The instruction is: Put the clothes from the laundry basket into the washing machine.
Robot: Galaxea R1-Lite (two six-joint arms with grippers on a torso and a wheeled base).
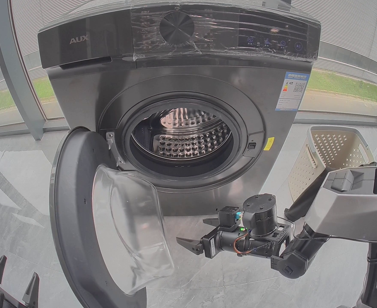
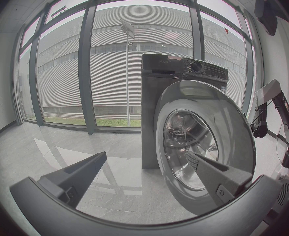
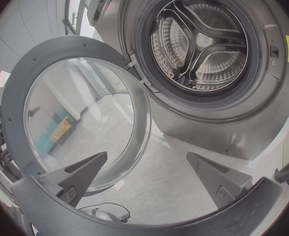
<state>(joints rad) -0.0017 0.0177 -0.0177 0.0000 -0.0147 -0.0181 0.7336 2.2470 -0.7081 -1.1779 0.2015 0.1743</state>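
The grey washing machine [image 1: 90, 90] stands in front of me with its round door [image 1: 73, 202] swung wide open to the left. Its steel drum [image 1: 184, 137] looks bare inside, as it does in the right wrist view [image 3: 203, 40]. The beige laundry basket [image 1: 334, 150] stands on the floor to the machine's right, and its inner wall is bare where I can see it. My right gripper [image 1: 195, 232] hangs open and holds nothing, low in front of the machine and pointing left toward the door [image 3: 75, 115]. My left gripper [image 1: 15, 274] is open at the bottom left, outside the door [image 2: 216, 122].
The open door's clear bowl [image 1: 133, 227] juts out over the grey tiled floor [image 1: 240, 279] between the two grippers. Glass window walls [image 2: 111, 66] run behind and beside the machine. My right arm [image 1: 351, 202] partly covers the basket's front.
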